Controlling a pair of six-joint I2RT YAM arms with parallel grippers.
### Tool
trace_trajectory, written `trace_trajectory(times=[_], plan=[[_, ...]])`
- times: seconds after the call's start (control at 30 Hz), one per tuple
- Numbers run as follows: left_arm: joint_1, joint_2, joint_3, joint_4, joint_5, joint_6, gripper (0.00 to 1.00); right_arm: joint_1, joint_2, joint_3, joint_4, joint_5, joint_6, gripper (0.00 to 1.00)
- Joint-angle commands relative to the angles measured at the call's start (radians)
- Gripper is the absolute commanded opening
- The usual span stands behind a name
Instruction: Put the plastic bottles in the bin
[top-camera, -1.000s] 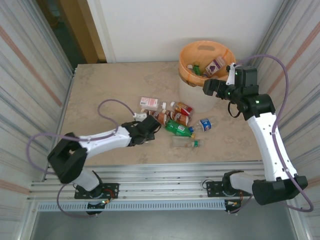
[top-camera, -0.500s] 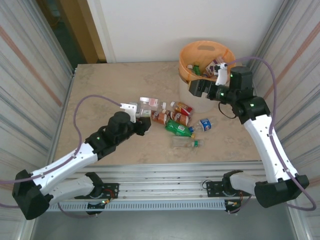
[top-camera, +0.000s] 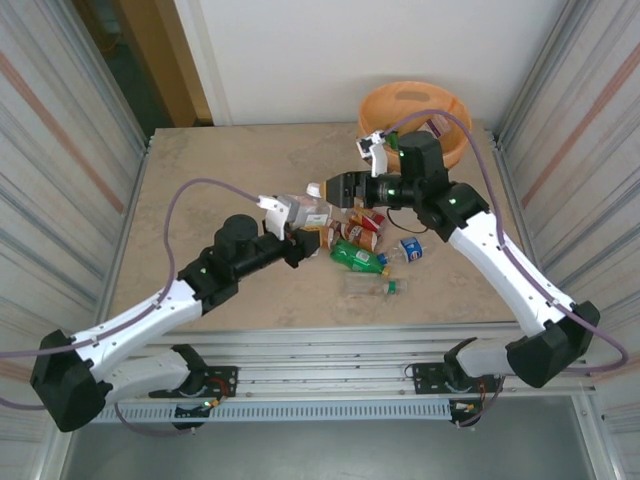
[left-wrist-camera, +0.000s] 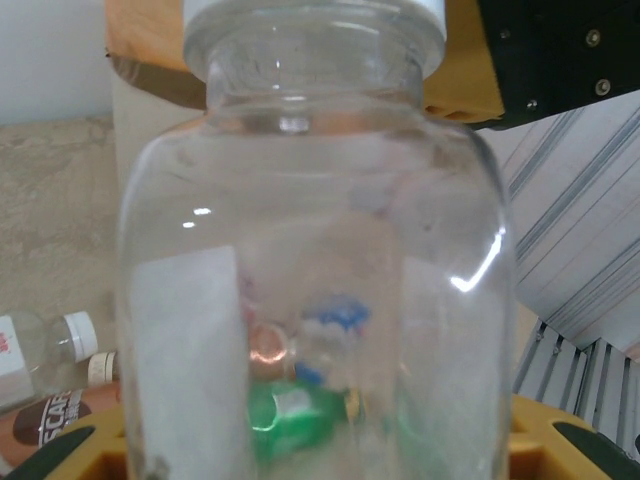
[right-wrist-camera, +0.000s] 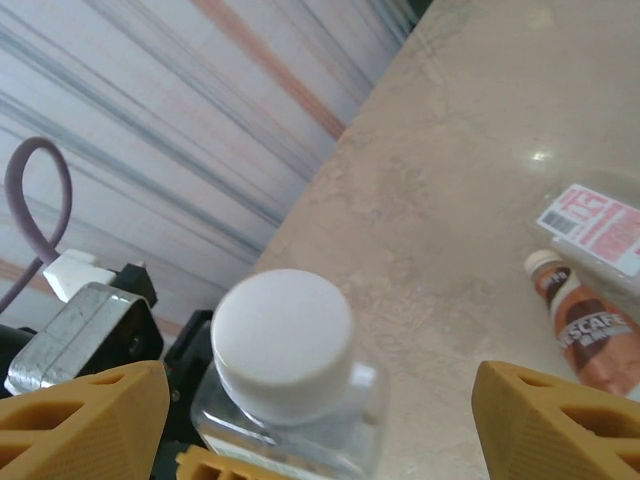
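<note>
Above table (top-camera: 220, 170) middle, clear white-capped bottle (top-camera: 300, 208) hangs lifted, base clamped in left gripper (top-camera: 292, 230), cap pointing toward right gripper (top-camera: 338, 188). Right gripper's fingers (right-wrist-camera: 80, 410) stand wide on either side of cap, not touching it. Bin (top-camera: 420, 88) sits at far right corner, well apart. Step looks like handover between arms. Next move: right gripper closes just below cap, left lets go, then carry to bin. Other bottles (top-camera: 355, 257) lie on table below.

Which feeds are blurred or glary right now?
Left wrist view: the clear bottle sits too close, soft, with bright glints, smearing what lies behind it. Right wrist view: its white cap is fairly sharp; a small glare spot on the table. Top view: even light, crisp.
</note>
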Motion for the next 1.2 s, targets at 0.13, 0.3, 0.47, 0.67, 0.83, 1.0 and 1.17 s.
trace_trajectory(times=[0.13,0.3,0.47,0.67,0.83,1.0,1.17], plan=[[0.005,0.021,0.053,0.089,0.051,0.039,0.22,0.049,0.071,0.072,0.005,0.013,0.003,0.7],[0.005,0.024,0.057,0.082,0.043,0.05,0.23,0.073,0.118,0.11,-0.017,0.022,-0.005,0.62],[0.006,0.021,0.056,0.073,0.012,0.059,0.23,0.084,0.136,0.131,-0.044,0.042,-0.014,0.38],[0.007,0.01,0.067,0.041,-0.024,0.056,0.67,0.078,0.13,0.158,-0.062,0.088,-0.025,0.09],[0.007,-0.043,0.063,0.006,-0.065,0.049,0.99,0.033,0.128,0.213,-0.095,0.119,-0.037,0.04],[0.007,-0.118,0.053,-0.048,-0.126,0.072,0.99,-0.039,0.112,0.312,-0.136,0.156,-0.074,0.02],[0.007,-0.162,0.034,-0.097,-0.186,0.089,0.99,-0.147,0.099,0.431,-0.155,0.206,-0.109,0.0]])
